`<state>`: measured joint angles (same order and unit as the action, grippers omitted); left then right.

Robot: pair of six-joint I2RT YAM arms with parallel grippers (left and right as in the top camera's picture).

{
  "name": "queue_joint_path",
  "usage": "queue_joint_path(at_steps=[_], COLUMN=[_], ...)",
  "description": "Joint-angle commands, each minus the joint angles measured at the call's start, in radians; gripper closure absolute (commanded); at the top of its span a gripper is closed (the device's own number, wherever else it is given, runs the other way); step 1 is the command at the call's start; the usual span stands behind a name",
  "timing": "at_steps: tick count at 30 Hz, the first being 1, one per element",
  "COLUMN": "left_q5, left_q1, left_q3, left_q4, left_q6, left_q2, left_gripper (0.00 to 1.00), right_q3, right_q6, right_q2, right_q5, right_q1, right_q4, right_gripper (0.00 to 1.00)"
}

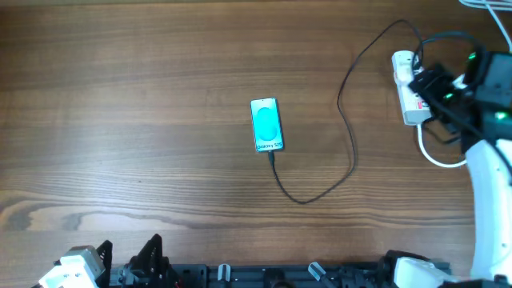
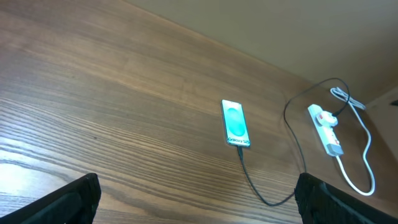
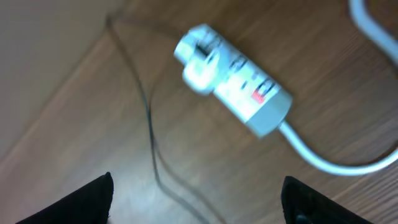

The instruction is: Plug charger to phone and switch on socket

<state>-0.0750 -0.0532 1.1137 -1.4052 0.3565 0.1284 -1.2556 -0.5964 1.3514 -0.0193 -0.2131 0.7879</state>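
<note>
Wood-grain desk point(image 1: 120, 120) bears cyan-screened phone point(image 1: 266, 124), thin black charger point(image 1: 302, 202) at its six o'clock, rounded white socket point(image 3: 239, 87); left end effector point(image 2: 199, 205), right end effector point(image 3: 202, 205) both apart.

1. One phone point(image 1: 266, 125), with a cyan screen.
2. One charger point(image 1: 339, 100), a thin black cable.
3. One socket point(image 1: 410, 112), a white power strip.
4. One white cord point(image 1: 432, 159), thicker than the charger, at the socket's end.
5. Two grippers: the left gripper point(image 2: 198, 202) and the right gripper point(image 3: 196, 202).
6. One table point(image 1: 120, 120), made of wood.
</note>
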Motion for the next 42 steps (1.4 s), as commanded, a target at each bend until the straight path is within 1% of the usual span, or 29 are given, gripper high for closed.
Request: queue_joint_path(at_steps=[1, 2, 3, 4, 6, 8, 9, 10, 11, 13, 14, 19, 24, 25, 28, 32, 39, 42], left_q5=[0.013, 0.013, 0.013, 0.013, 0.021, 0.022, 0.050, 0.147, 0.243, 0.306, 0.312, 0.312, 0.312, 0.312, 0.312, 0.312, 0.312, 0.312], left_q1=[-0.001, -0.001, -0.001, -0.001, -0.001, -0.001, -0.001, -0.001, -0.001, -0.001, -0.001, -0.001, -0.001, -0.001, -0.001, -0.001, -0.001, -0.001], left_q3=[-0.003, -0.003, -0.003, -0.003, -0.003, -0.003, -0.003, -0.003, -0.003, -0.003, -0.003, -0.003, -0.003, -0.003, -0.003, -0.003, -0.003, -0.003], left_q4=[0.002, 0.002, 0.002, 0.002, 0.014, 0.119, 0.177, 0.229, 0.215, 0.171, 0.148, 0.056, 0.059, 0.058, 0.058, 0.059, 0.061, 0.061], left_q6=[-0.002, -0.002, -0.002, -0.002, -0.003, -0.011, -0.013, -0.013, -0.013, -0.013, -0.013, -0.013, -0.013, -0.013, -0.013, -0.013, -0.013, -0.013], left_q2=[-0.006, -0.006, -0.006, -0.006, -0.006, -0.006, -0.006, -0.006, -0.006, -0.006, -0.006, -0.006, -0.006, -0.006, -0.006, -0.006, -0.006, -0.006], left_gripper=[0.00, 0.00, 0.00, 0.00, 0.00, 0.00, 0.00, 0.00, 0.00, 0.00, 0.00, 0.00, 0.00, 0.00, 0.00, 0.00, 0.00, 0.00], right_q3=[-0.068, -0.083, -0.097, -0.106, -0.119, -0.119, -0.119, -0.119, -0.119, -0.119, -0.119, -0.119, -0.119, -0.119, -0.119, -0.119, -0.118, -0.118], right_q6=[0.023, 0.020, 0.020, 0.017, 0.016, -0.018, -0.024, -0.039, -0.039, -0.043, -0.058, -0.086, -0.119, -0.140, -0.142, -0.147, -0.147, -0.147], right_q2=[0.131, 0.176, 0.229, 0.269, 0.349, 0.385, 0.394, 0.406, 0.424, 0.449, 0.471, 0.596, 0.685, 0.687, 0.687, 0.687, 0.705, 0.735], right_q5=[0.052, 0.049, 0.046, 0.046, 0.050, 0.050, 0.049, 0.053, 0.054, 0.065, 0.081, 0.087, 0.010, 0.007, -0.027, -0.026, 0.108, 0.110], right_q1=[-0.064, -0.078, -0.090, -0.096, -0.102, -0.103, -0.103, -0.103, -0.103, -0.103, -0.103, -0.103, -0.101, -0.101, -0.101, -0.088, 0.005, 0.010], right_q4=[0.015, 0.015, 0.014, 0.013, -0.031, -0.074, -0.095, -0.125, -0.158, -0.192, -0.208, -0.290, -0.374, -0.385, -0.423, -0.459, -0.473, -0.478], right_gripper=[0.21, 0.26, 0.36, 0.42, 0.59, 0.80, 0.86, 0.95, 0.95, 0.95, 0.95, 0.95, 0.95, 0.96, 0.95, 0.95, 0.95, 0.95])
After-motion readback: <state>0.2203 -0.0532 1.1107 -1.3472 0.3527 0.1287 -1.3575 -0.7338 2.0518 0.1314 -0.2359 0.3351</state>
